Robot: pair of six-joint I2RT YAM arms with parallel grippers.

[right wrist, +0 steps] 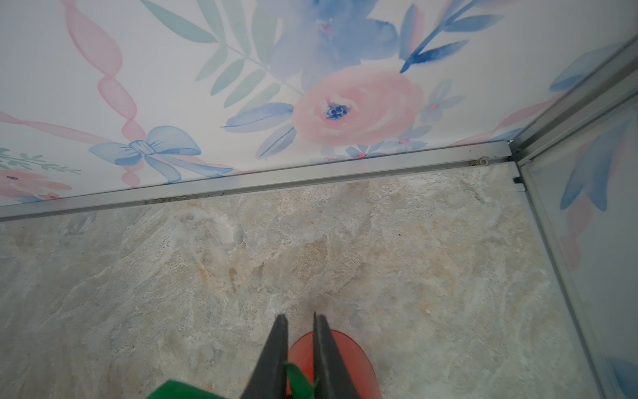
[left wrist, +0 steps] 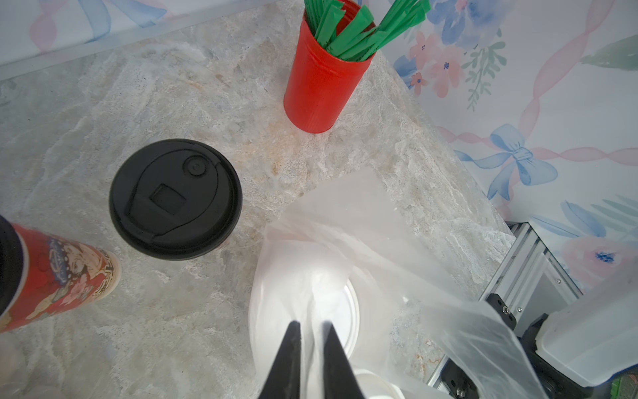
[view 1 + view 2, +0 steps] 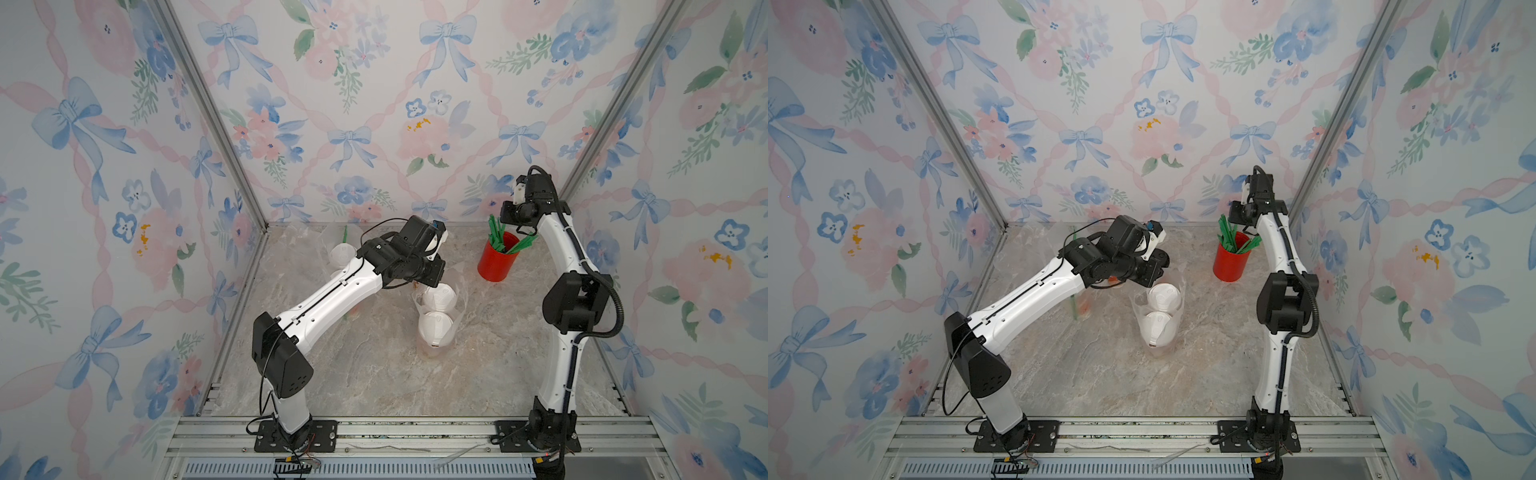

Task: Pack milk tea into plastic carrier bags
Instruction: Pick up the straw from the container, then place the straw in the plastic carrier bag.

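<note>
The left gripper (image 2: 313,328) hangs over a clear bag (image 2: 345,214) in the middle of the tabletop (image 2: 172,328). Its fingers are narrow and pinch the thin plastic at the bag's top. In both top views this bag holds two white-lid cups (image 3: 435,328), standing one behind the other. Near the bag, on the bare tabletop, stand a black-lid cup (image 2: 176,198) and a red printed cup (image 2: 65,276). The right gripper (image 1: 300,317) is above the red cup of straws (image 1: 345,359), close to the back wall. Its fingers are narrow and, as far as the blurred view lets me see, closed on a green straw (image 1: 297,378).
</note>
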